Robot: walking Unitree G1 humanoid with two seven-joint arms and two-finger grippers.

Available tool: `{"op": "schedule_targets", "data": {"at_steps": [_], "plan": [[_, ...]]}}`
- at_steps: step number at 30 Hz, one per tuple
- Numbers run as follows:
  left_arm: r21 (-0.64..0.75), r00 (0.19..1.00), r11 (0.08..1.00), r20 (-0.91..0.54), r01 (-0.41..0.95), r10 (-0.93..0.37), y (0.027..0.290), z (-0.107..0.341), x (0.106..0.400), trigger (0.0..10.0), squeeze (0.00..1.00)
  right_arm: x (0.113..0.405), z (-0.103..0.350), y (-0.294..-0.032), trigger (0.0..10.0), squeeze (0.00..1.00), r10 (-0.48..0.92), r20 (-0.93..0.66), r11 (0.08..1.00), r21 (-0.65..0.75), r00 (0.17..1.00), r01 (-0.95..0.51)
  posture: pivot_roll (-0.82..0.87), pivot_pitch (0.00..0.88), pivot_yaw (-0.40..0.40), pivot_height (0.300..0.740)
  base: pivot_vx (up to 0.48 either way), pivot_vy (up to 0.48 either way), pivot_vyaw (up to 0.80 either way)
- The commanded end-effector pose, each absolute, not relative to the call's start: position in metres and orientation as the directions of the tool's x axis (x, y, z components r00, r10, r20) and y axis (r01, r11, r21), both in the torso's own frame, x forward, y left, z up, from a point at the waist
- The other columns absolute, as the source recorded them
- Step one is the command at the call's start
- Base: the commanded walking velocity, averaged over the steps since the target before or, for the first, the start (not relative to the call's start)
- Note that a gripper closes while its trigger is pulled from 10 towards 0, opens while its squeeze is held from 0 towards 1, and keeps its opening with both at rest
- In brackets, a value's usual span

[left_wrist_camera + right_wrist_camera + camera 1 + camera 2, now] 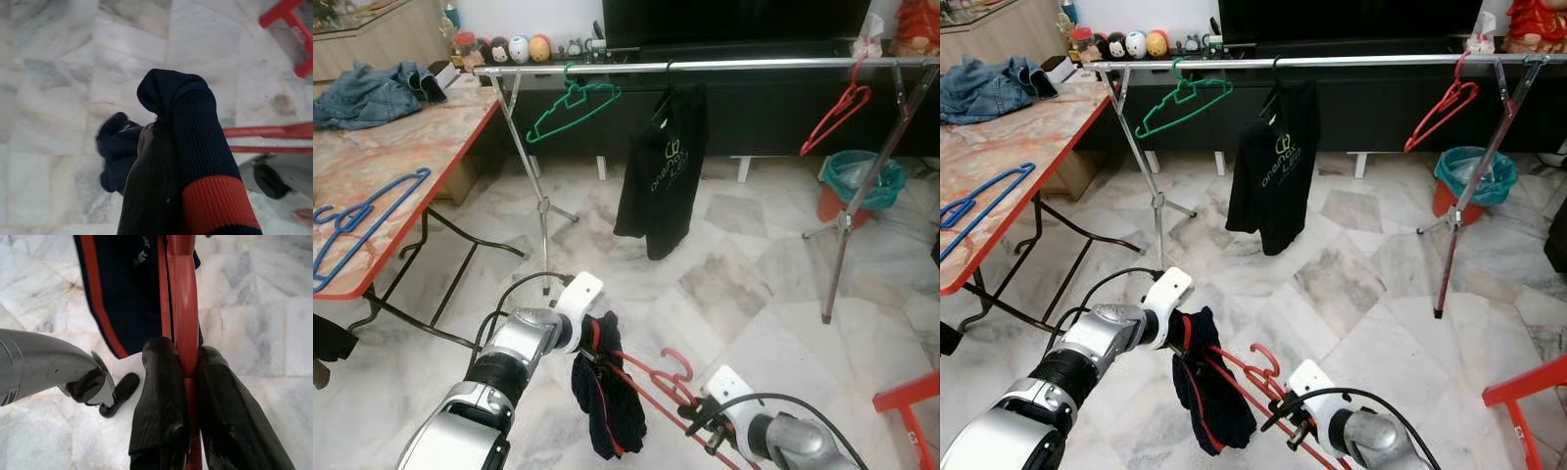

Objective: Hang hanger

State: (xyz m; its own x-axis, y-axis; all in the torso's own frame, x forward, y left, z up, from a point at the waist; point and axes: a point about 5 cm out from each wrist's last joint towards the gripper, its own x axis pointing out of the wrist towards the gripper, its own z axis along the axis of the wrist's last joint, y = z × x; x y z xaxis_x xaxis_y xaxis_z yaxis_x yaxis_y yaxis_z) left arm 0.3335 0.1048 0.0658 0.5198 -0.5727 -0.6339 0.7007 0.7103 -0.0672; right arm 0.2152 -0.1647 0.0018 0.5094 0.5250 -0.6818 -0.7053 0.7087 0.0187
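Two pincers work close together low in the near foreground, above the marble floor [744, 284]. The right pincer [188, 382] has its black fingers [161, 401] pressed onto a bar of the red hanger [651, 380], pinching it between them. That hanger lies tilted, its hook [677, 364] pointing up toward the far side, and a dark navy garment [607, 392] with a red stripe hangs draped over its left end. The left pincer [582, 343] is at that same end, buried in the garment; in the left wrist view a black finger shows, pressed against the knitted cloth [190, 142].

Farther off, a metal clothes rail [724, 66] spans the room on two stands. On it hang a green hanger [570, 106] toward the left, a black T-shirt [661, 171] near the middle, and another red hanger [837, 113] toward the right. On the left stands a counter [421, 147] with a red edge, carrying a blue hanger [362, 220] at the near end and a heap of denim [372, 93] at the far end. A teal-lined bin [857, 186] sits on the floor at the far right.
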Motion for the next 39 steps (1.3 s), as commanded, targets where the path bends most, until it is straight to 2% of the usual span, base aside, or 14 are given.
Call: {"op": "schedule_targets", "data": {"at_steps": [1,8,18,23,26,28,29,31,39], "plan": [[-0.061,0.502,0.697,-0.649,0.715,-0.572,0.107,0.067,0.332,10.0,0.0,0.217,0.002,-0.163,10.0,0.0,0.53,-0.673,0.71,0.021,0.516,-0.703,0.0,0.029,0.097,0.74,0.0,0.0,0.0],[-0.171,0.427,0.669,-0.65,0.723,-0.629,0.097,0.071,0.323,10.0,0.0,0.217,0.002,-0.158,10.0,0.0,0.543,-0.665,0.706,0.03,0.513,-0.708,0.0,0.03,0.097,0.74,0.0,0.0,0.0],[-0.3,0.402,0.677,-0.62,0.673,-0.674,0.081,0.085,0.319,10.0,0.0,0.222,0.001,-0.153,10.0,0.0,0.55,-0.648,0.707,0.025,0.527,-0.707,0.01,0.021,0.101,0.74,0.0,0.0,0.0],[-0.356,0.425,0.7,-0.597,0.62,-0.68,0.074,0.091,0.319,10.0,0.0,0.24,0.017,-0.151,10.0,0.0,0.541,-0.532,0.753,-0.038,0.651,-0.656,0.01,0.007,0.108,0.74,0.0,0.0,0.0],[-0.378,0.424,0.699,-0.591,0.607,-0.687,0.069,0.093,0.316,10.0,0.0,0.242,0.023,-0.145,10.0,0.0,0.583,-0.483,0.737,-0.024,0.653,-0.675,0.01,0.003,0.108,0.74,0.0,0.0,0.0],[-0.402,0.423,0.695,-0.579,0.596,-0.697,0.065,0.093,0.315,10.0,0.0,0.237,0.027,-0.138,10.0,0.0,0.655,-0.449,0.689,0.024,0.608,-0.724,0.01,0.003,0.108,0.74,0.0,0.0,0.0],[-0.404,0.43,0.699,-0.576,0.589,-0.695,0.063,0.094,0.315,10.0,0.0,0.228,0.032,-0.131,10.0,0.0,0.737,-0.42,0.616,0.095,0.53,-0.782,0.02,0.001,0.106,0.74,0.0,0.0,0.0],[-0.385,0.448,0.715,-0.581,0.584,-0.679,0.061,0.093,0.315,10.0,0.0,0.218,0.034,-0.135,10.0,0.0,0.781,-0.434,0.552,0.142,0.45,-0.822,0.01,0.002,0.108,0.74,0.0,0.0,0.0],[-0.365,0.492,0.751,-0.585,0.55,-0.645,0.066,0.098,0.32,10.0,0.0,0.206,0.029,-0.169,10.0,0.0,0.732,-0.557,0.523,0.091,0.391,-0.848,0.01,0.019,0.106,0.74,0.0,0.0,0.0]]}}
